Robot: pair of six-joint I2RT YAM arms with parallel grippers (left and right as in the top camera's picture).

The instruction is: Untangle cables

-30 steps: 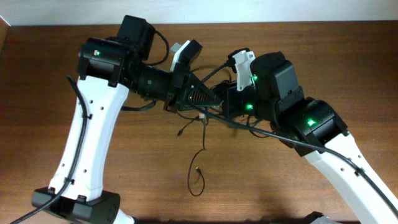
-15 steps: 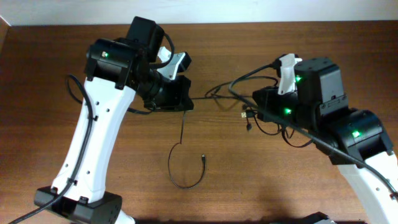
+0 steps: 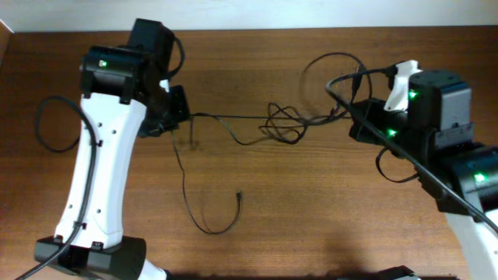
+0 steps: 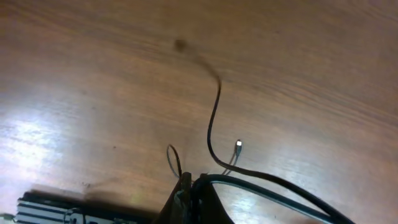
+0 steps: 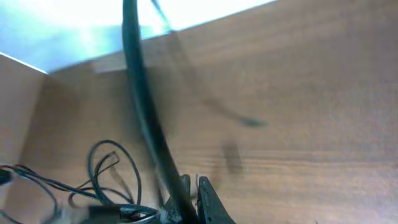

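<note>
The cables (image 3: 282,124) hang as a loose knot of thin black strands, stretched in a line above the wooden table between my two grippers. My left gripper (image 3: 182,117) is shut on one end of a strand. From there another strand drops to a loop on the table (image 3: 208,227) with a small plug end (image 3: 239,195). In the left wrist view the jaws (image 4: 193,180) pinch a thin cord and the metallic plug (image 4: 238,146) lies below. My right gripper (image 3: 352,117) is shut on the other end. The right wrist view shows its gripper (image 5: 193,184) closed, with cable loops (image 5: 112,167) to the left.
Thick black arm cables arc over the right arm (image 3: 342,62) and beside the left arm (image 3: 47,124); one crosses the right wrist view (image 5: 140,93). The table's far edge meets a pale wall (image 3: 249,14). Both arm bases stand at the near edge.
Both arms have swung apart, left going left and right going right. The bundle that was bunched between them is now pulled out into a long strand with a looser knot mid-span.
</note>
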